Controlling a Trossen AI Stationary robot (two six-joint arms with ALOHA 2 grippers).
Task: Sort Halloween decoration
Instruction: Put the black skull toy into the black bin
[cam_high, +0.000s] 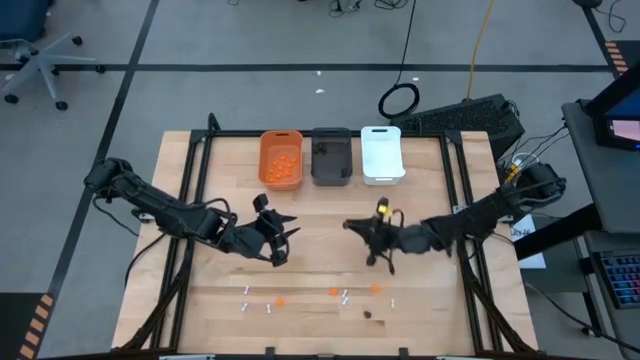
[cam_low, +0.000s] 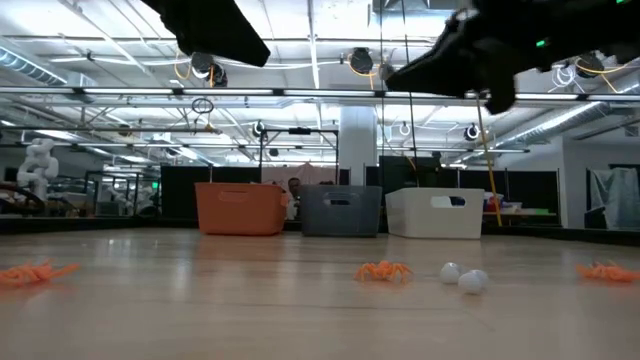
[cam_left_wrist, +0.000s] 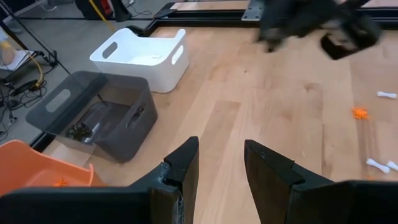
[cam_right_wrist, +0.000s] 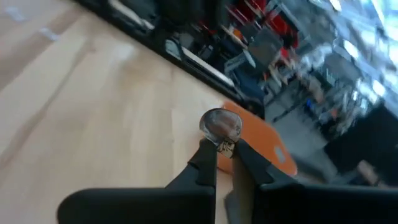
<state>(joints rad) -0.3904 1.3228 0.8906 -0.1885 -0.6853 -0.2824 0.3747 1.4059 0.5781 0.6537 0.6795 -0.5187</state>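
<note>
Above the middle of the table (cam_high: 230, 160), both arms are raised clear of the wood, and the sorting is judged to be at a carry step. The right gripper (cam_right_wrist: 225, 149) is clamped on a small dark lump (cam_right_wrist: 219, 123), held at its fingertips over the table centre-right, short of the bins. The left gripper (cam_left_wrist: 219, 163) is held with its fingers (cam_left_wrist: 183, 165) apart and nothing between them; it hangs over the table left of centre. Three bins are lined up at the far edge: an orange bin (cam_high: 281, 158) with orange pieces (cam_high: 282, 168) already inside, a dark grey bin (cam_high: 331, 155) with a few dark pieces at its bottom, and a white bin (cam_high: 382, 153), whose contents cannot be made out. Near the front edge, a scatter of loose pieces is left unsorted: orange blobs (cam_high: 334, 292), white sticks (cam_high: 268, 306) and one dark lump (cam_high: 369, 315). For the next move, the held lump is judged to belong in the dark grey bin, so the right gripper must be brought over that bin's opening, clear of its rim and of the neighbouring bins, before the fingers are parted. The left gripper is judged free to be lowered onto a loose piece at the front.
</note>
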